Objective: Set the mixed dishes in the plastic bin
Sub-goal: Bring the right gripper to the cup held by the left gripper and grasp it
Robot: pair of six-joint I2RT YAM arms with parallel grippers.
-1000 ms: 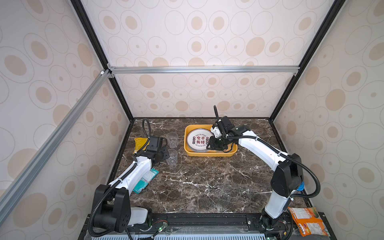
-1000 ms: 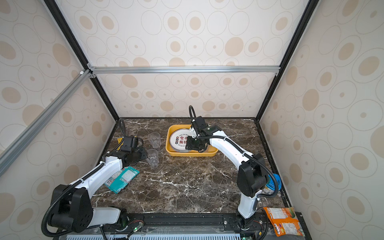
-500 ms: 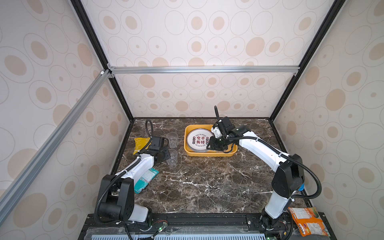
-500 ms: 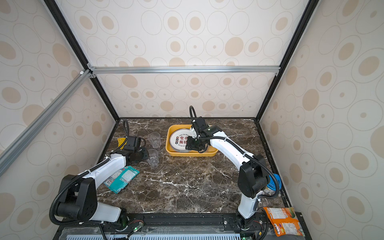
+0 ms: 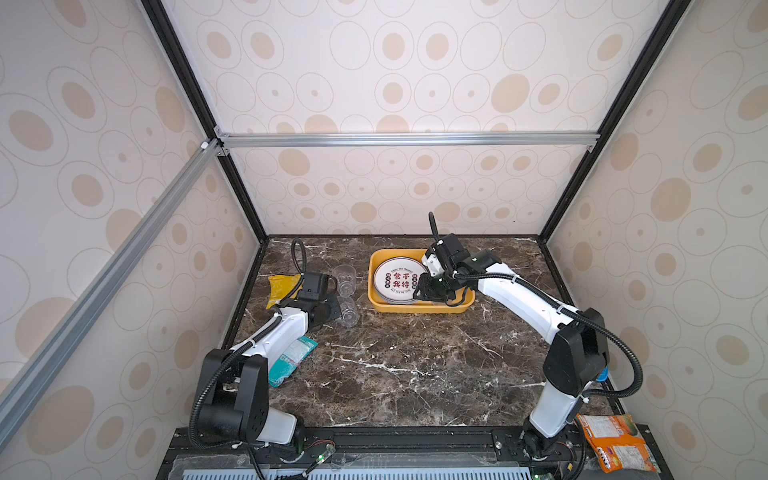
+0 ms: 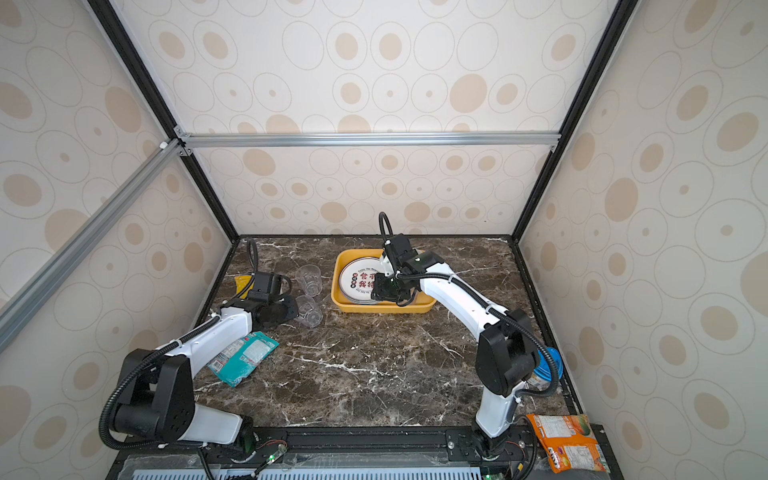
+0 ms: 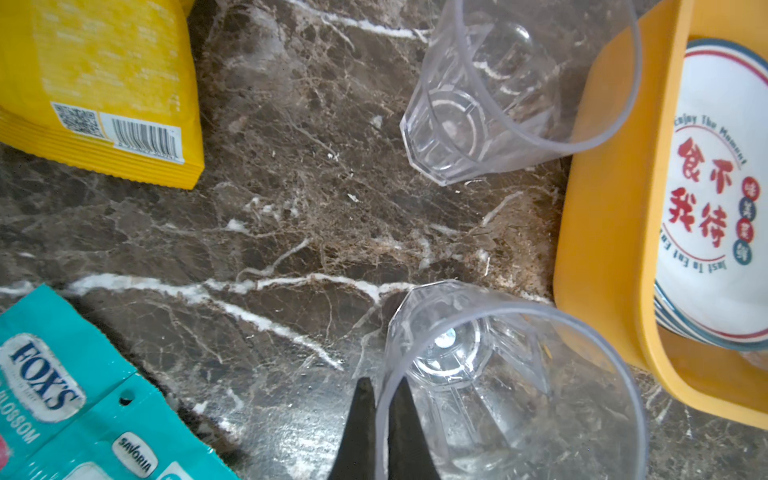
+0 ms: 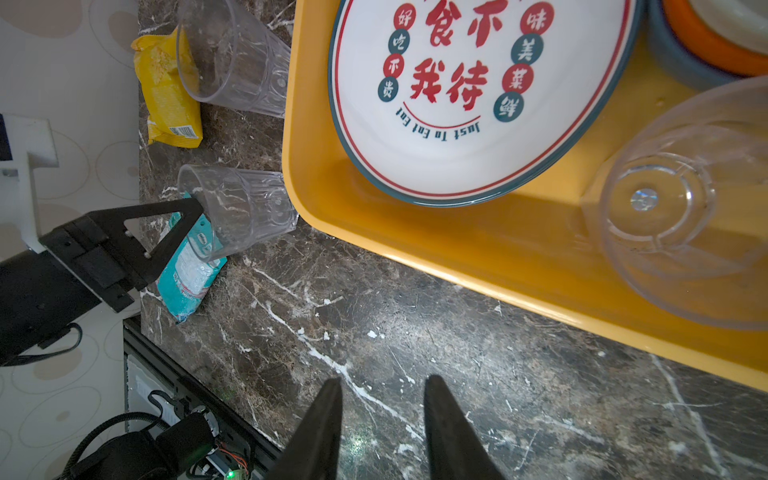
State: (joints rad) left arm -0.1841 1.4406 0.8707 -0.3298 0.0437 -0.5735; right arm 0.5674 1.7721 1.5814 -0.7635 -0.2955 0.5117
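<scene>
My left gripper (image 7: 380,390) is shut on the rim of a clear ribbed cup (image 7: 498,374) on the marble, one finger inside the wall and one outside; both top views show the pair (image 5: 332,309) (image 6: 293,309). A second clear cup (image 5: 345,278) stands just beyond it. The yellow-orange plastic bin (image 5: 419,309) holds a printed white plate (image 8: 478,95), stacked blue and orange bowls (image 8: 706,45) and another clear cup (image 8: 681,208). My right gripper (image 8: 383,382) hangs open and empty above the bin's front edge (image 5: 419,293).
A yellow snack bag (image 5: 280,286) lies by the left wall to the left of the cups. A teal candy packet (image 5: 291,357) lies beside my left forearm. An orange printed packet (image 5: 615,440) sits off the table at the front right.
My left gripper has reached slightly farther toward the near cup and closed on its rim. The right arm has stayed where it was.
</scene>
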